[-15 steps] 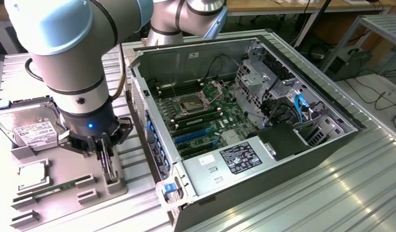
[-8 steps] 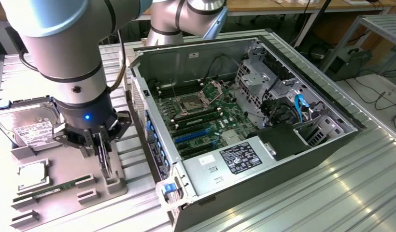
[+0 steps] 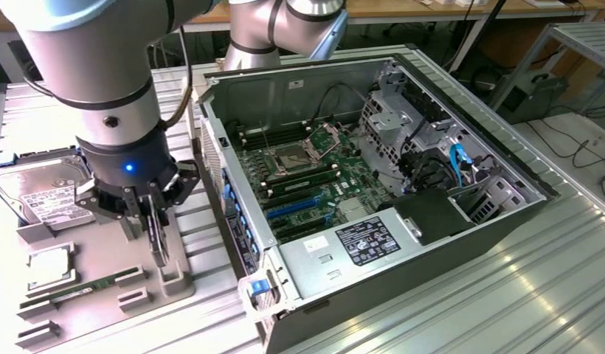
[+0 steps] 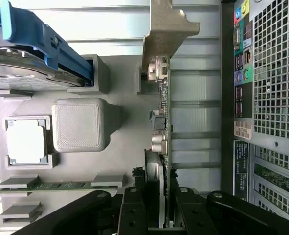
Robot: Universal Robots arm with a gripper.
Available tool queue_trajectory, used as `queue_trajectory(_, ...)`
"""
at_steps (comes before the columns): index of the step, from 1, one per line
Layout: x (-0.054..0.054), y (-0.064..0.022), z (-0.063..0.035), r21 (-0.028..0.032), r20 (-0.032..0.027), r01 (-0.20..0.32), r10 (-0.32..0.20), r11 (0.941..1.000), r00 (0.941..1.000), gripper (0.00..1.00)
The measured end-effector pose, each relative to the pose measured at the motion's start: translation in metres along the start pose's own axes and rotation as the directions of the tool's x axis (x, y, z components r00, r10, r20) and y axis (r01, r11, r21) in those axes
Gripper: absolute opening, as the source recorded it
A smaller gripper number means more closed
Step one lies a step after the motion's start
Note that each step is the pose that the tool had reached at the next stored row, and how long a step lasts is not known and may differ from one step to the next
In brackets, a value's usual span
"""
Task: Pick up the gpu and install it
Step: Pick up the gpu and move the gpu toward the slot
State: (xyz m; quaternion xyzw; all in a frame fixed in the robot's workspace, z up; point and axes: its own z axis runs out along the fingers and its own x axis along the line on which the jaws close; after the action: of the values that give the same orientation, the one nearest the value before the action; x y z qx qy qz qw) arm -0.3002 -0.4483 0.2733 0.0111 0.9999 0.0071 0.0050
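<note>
The gpu hangs on edge in my gripper above the grey holder tray, just to the exterior view's left of the open computer case. In the wrist view the gpu shows edge-on as a thin green board with its silver bracket at the far end. My gripper has come down over the card from above. Its black fingers press against both faces of the card's near end, so my gripper is shut on it. The card's lower edge is raised clear of the tray's slot block.
The tray carries a silver hard drive, a CPU and a RAM stick. The motherboard with blue expansion slots lies inside the case. The case's perforated rear panel stands close beside the card.
</note>
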Motion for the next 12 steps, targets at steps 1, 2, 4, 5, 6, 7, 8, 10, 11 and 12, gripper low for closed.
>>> queue_trajectory(1, 0.000, 0.0000, -0.0026, 0.0000, 0.0000, 0.000, 0.000, 1.0000, 1.0000, 0.27)
queue_trajectory(2, 0.000, 0.0001, -0.0051, 0.0000, 0.0000, 0.000, 0.000, 1.0000, 1.0000, 0.27)
queue_trajectory(4, 0.000, 0.0002, -0.0097, 0.0000, 0.0001, 0.000, 0.000, 1.0000, 1.0000, 0.27)
queue_trajectory(5, 0.000, 0.0002, -0.0122, 0.0000, 0.0000, 0.000, 0.000, 1.0000, 1.0000, 0.27)
queue_trajectory(6, 0.000, 0.0002, -0.0146, -0.0001, 0.0001, 0.000, 0.000, 1.0000, 1.0000, 0.27)
queue_trajectory(7, 0.000, 0.0003, -0.0170, -0.0001, 0.0001, 0.000, 0.000, 1.0000, 1.0000, 0.27)
queue_trajectory(8, 0.000, 0.0003, -0.0195, 0.0001, -0.0001, 0.000, 0.000, 1.0000, 1.0000, 0.27)
queue_trajectory(10, 0.000, 0.0004, -0.0247, 0.0000, 0.0000, 0.000, 0.000, 1.0000, 1.0000, 0.27)
queue_trajectory(11, 0.000, 0.0004, -0.0276, -0.0001, 0.0001, 0.000, 0.000, 1.0000, 1.0000, 0.27)
queue_trajectory(12, 0.000, 0.0004, -0.0301, 0.0000, 0.0000, 0.000, 0.000, 1.0000, 1.0000, 0.27)
